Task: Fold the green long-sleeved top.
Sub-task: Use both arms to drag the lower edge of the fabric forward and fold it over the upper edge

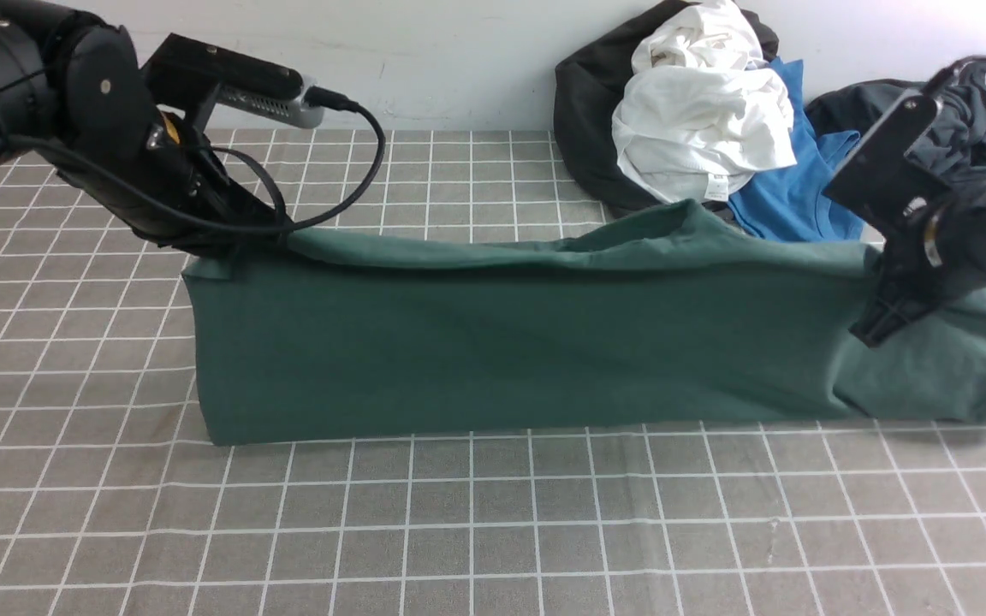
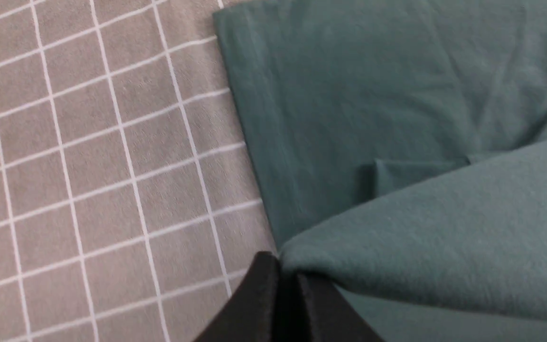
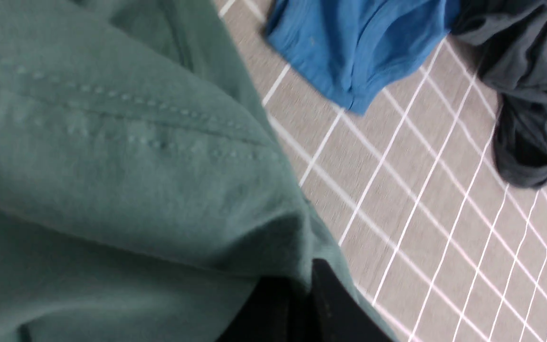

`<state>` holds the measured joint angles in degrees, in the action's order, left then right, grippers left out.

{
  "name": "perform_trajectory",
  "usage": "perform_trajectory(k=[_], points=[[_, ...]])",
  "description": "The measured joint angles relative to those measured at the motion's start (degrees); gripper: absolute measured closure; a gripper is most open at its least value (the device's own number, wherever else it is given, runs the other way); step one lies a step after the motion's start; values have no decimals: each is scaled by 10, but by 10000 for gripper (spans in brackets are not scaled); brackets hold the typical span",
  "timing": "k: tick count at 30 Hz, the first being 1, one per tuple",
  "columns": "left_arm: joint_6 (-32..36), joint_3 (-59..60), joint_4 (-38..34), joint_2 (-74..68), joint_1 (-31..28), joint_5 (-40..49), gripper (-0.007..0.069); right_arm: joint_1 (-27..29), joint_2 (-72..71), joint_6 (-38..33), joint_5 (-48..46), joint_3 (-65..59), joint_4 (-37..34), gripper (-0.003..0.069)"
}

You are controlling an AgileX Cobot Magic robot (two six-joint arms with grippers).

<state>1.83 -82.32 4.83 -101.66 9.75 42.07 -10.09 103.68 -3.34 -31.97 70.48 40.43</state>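
The green long-sleeved top (image 1: 501, 342) hangs like a wide curtain between my two grippers, and its lower edge rests on the checked tablecloth. My left gripper (image 1: 275, 233) is shut on the top's upper left corner. The left wrist view shows the black jaws (image 2: 287, 278) pinched together on a fold of the green cloth (image 2: 397, 95). On the right, my right gripper (image 1: 870, 329) holds the other end lower down, where the fabric bunches. In the right wrist view the gripper (image 3: 304, 285) is shut on the green cloth (image 3: 112, 166), which shows a stitched seam. Collar and sleeves are hidden.
A pile of clothes lies at the back right against the wall: a white garment (image 1: 698, 111), a bright blue T-shirt (image 1: 788, 192), a dark grey garment (image 1: 964, 128) and a black one (image 1: 587, 111). The grey grid tablecloth (image 1: 459, 530) stretches in front of the top.
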Motion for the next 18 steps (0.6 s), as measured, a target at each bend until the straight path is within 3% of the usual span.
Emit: perform_trajectory(k=[13,18], points=[[3,-225,1,-242,-33,11,610,0,173,1,-35,175,-22,636],[4,-258,6,-276,-38,25,454,0,180,2,-66,180,-42,536]])
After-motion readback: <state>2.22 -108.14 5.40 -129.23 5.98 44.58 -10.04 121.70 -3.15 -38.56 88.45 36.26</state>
